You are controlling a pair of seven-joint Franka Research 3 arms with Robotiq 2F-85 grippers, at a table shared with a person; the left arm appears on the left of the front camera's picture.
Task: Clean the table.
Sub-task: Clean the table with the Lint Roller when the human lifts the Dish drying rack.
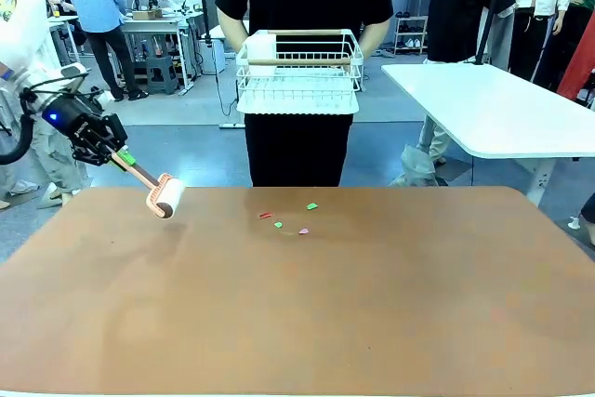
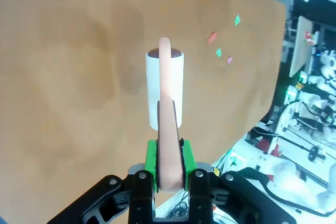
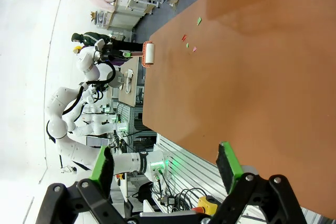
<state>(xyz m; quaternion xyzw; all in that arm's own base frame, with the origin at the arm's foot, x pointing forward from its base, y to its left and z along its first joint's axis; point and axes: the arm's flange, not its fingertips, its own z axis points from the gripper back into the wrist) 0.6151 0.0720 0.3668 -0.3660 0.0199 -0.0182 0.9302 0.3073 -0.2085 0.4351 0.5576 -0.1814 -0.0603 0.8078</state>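
Table (image 1: 390, 313) was noted as filling the near part of the front view: a smooth, slightly glossy reddish-brown top, judged rigid and heavy, to be worked over rather than lifted.

Four small paper scraps (image 1: 311, 205), green, red and pink, were seen lying close together on the far middle of the top, in front of the person, who held a white wire basket (image 1: 297, 76). They were judged very light and flat, hard to pinch off a slick surface and easily blown or pushed aside.

Left gripper (image 2: 169, 162) was recorded as closed on the pinkish handle of a lint roller (image 2: 165, 90), with the green pads clamped at the handle's rear end. In the front view the white drum was seen at the far left edge, low over the top, well apart from the scraps; contact could not be told. The roller was judged light and stiff. A hold so far back gives leverage against the pads, so light downward pressure was thought advisable.

Right gripper (image 3: 165, 162) was seen with its fingers spread wide and nothing between them, off the near edge.
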